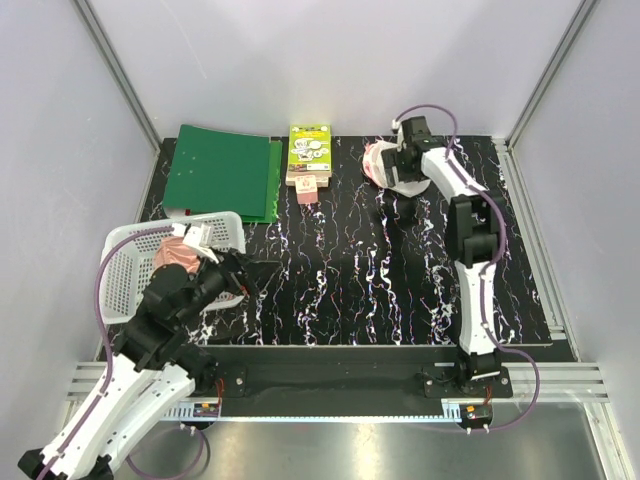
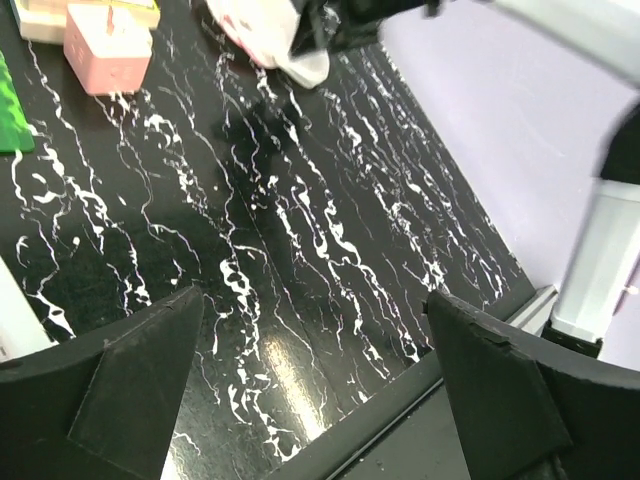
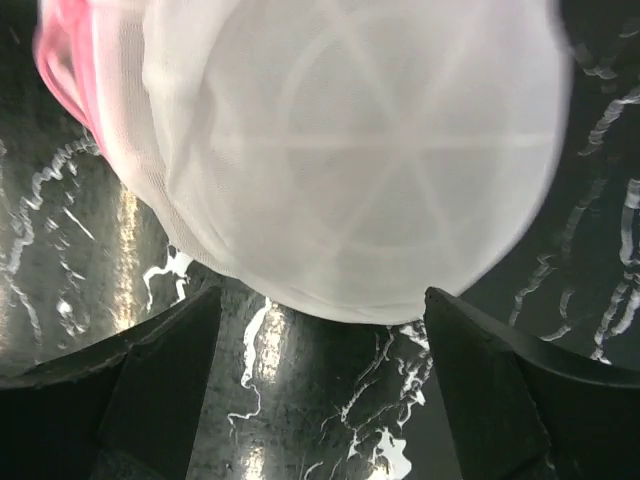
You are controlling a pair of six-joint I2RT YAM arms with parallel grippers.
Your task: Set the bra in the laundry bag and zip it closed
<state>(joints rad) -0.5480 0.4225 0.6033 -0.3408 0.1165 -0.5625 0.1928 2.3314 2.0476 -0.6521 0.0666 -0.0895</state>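
The bra (image 1: 177,256), a crumpled salmon bundle, lies in the white lattice basket (image 1: 125,285) at the table's left edge, partly hidden behind the left arm and untouched by either gripper. The laundry bag (image 3: 350,150) sits well apart from it at the far right of the black marbled table (image 1: 340,290), its white mesh dome filling the right wrist view with pink edging showing at one side; whether its zip stands open cannot be told from these views. The right gripper (image 3: 320,300) is poised at the bag with its jaws spread wide, the dome's near edge just ahead of the fingertips and nothing yet clamped. The left gripper (image 2: 312,297) hangs over bare table beside the basket, jaws fully apart and empty. Judged from this, the task is barely begun: the garment has not been lifted, nothing has gone into the bag, and the zip has not been closed, with only the approach to the bag under way. Along the back of the table lie a green folder (image 1: 222,172) and a small pink box (image 2: 108,45), neither part of the job
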